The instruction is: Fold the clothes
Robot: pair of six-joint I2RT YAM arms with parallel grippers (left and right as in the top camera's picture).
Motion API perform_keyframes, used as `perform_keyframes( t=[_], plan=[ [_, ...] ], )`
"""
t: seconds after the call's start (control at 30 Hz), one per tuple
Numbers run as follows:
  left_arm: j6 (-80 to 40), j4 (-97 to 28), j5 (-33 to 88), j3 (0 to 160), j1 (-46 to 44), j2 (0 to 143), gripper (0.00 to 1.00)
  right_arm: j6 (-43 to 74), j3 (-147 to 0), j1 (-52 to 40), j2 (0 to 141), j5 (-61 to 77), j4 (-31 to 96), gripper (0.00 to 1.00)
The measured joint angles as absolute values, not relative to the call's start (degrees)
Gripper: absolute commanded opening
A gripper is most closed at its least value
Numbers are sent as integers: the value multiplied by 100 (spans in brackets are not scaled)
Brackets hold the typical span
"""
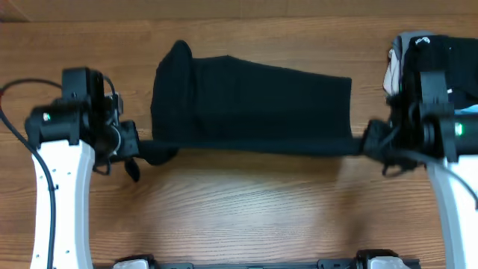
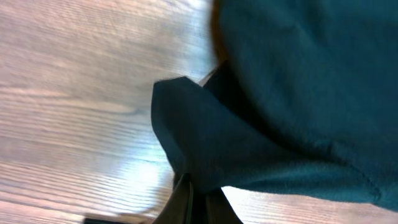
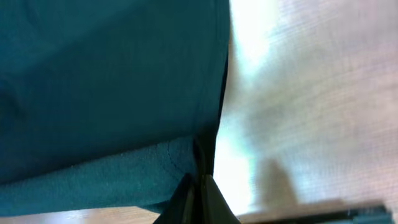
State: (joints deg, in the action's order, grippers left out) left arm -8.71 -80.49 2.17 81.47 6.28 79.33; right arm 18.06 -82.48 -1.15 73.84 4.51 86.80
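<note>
Left gripper: pinched tight on the near-left corner of the black T-shirt, towards the table's left end. A little tail of fabric pokes out past the fingers.
Right gripper: same deal, fingers closed together on the shirt's near-right corner, towards the table's right end.
T-shirt spot: on the table's middle stretch, in the far half, and it fills most of the gap between the two arms.
Long axis: runs left to right, so parallel to the table's long edges. It's folded into one long band.
Which way it points: the fat end is at the table's left, with a rounded bump sticking out toward the far edge. It narrows toward the right, because the far edge slants down that way.
Near edge: dead straight, pulled in a line from one gripper to the other.
Neck label: can't spot it from any view.
Left wrist view: closed fingers at the bottom with a folded corner of the shirt coming up out of them. Bare wood shows to the left of it.
Right wrist view: fingers shut on the shirt's edge. Fabric fills the left side and blurry table fills the right. The hem is visible near the bottom.
Other clothes: a pile in the table's far-right corner, light stuff plus something dark, partly hidden under the right arm.
Contact with the pile: can't tell if the shirt touches it. From overhead they look apart.
</note>
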Motion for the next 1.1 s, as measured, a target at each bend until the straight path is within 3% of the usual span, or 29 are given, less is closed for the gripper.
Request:
perform_keyframes(
  t=[0.33,1.1],
  plan=[
    [-937,-7393,434,6370,628,7677,4,2427,-6248,-110,6923,386,8226,4],
    [-1041,-5218,716,5872,548,7677,4,2871,-6121,-110,7273,401,6938,4]
  ],
)
